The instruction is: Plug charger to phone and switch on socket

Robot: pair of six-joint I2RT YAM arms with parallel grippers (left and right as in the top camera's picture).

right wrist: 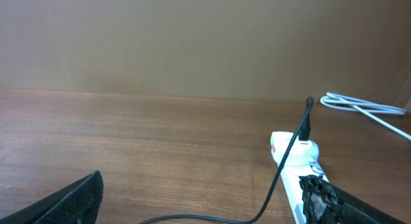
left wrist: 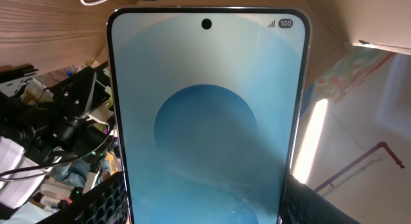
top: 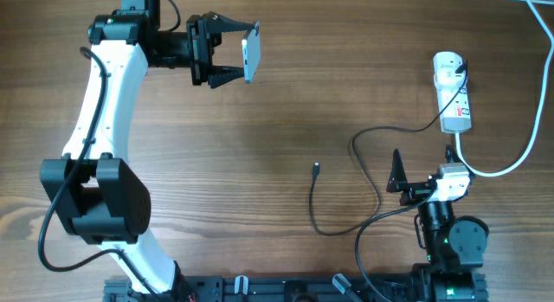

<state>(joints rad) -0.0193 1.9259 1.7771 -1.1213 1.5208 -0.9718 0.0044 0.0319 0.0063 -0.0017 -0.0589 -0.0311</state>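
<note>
Over on the left, we see the left gripper (top: 241, 53) clamped on the phone (top: 253, 49), one finger on each long side, so that the overhead camera sees it almost edge-on. In the left wrist view its screen faces the camera: pale blue with a darker blue disc, a camera hole at the top and "100" in the upper corner. Toward the middle of the table (top: 260, 163), the charger (top: 317, 169) lies with its small dark tip free on the wood, well apart from the phone; its thin black cable loops down and then right, past the right arm, up to the socket (top: 453, 93). The right gripper (top: 423, 159) hangs near that cable with its fingers spread wide and nothing between them. At the far right the socket lies flat, the charger's black plug seated in its far end, and its thick white lead (top: 519, 159) curves away to the right edge.
</note>
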